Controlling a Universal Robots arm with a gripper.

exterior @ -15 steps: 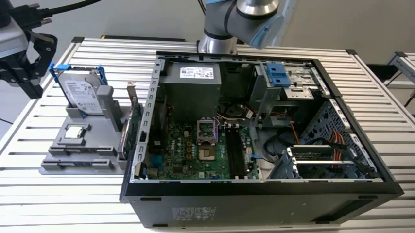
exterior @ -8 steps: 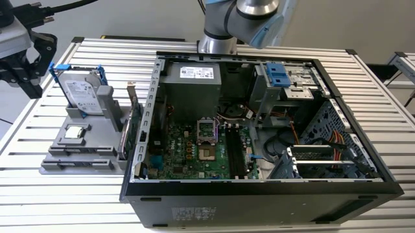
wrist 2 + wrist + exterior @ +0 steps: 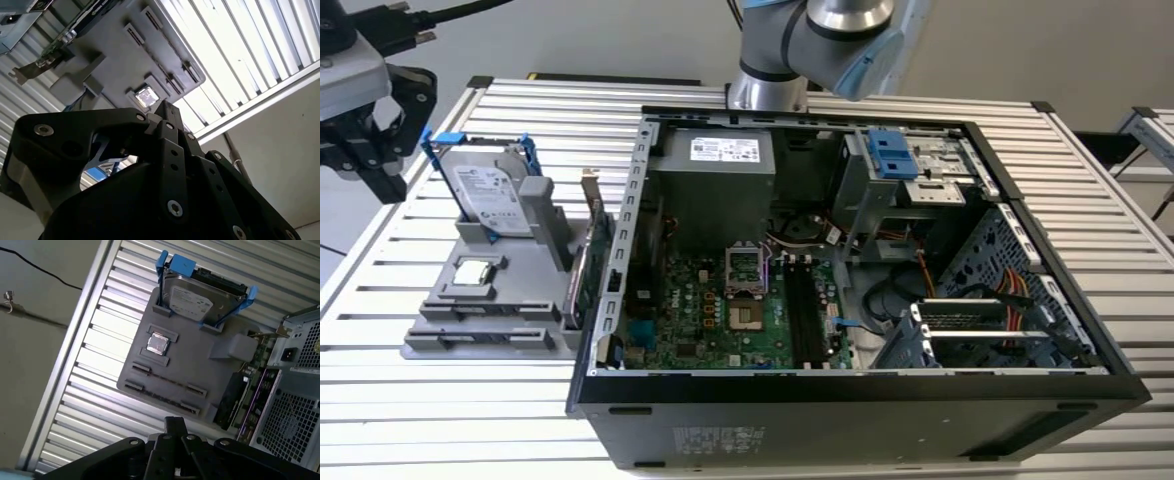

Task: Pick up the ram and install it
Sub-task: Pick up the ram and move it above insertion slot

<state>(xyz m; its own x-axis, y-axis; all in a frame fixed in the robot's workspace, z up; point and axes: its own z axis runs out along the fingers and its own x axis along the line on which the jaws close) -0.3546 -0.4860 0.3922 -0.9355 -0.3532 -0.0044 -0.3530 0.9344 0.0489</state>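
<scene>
at the exterior view's upper left, my gripper (image 3: 384,178) hangs over the slatted table (image 3: 454,410), just left of the gray holder (image 3: 434,348) and well apart from the open computer case (image 3: 854,385). my fingertips are pressed together with nothing between them. in the first wrist view, the ram (image 3: 167,380) appears as a thin dark strip on edge in a holder slot, near the silver chip (image 3: 158,343).

Gripper (image 3: 175,424) hangs raised, its jaws closed together.

Pincer (image 3: 163,108) near silver chip (image 3: 145,96) on grey tray (image 3: 112,57); taking tray's slots (image 3: 134,34) as twelve o'clock, green card (image 3: 64,37) at nine
</scene>
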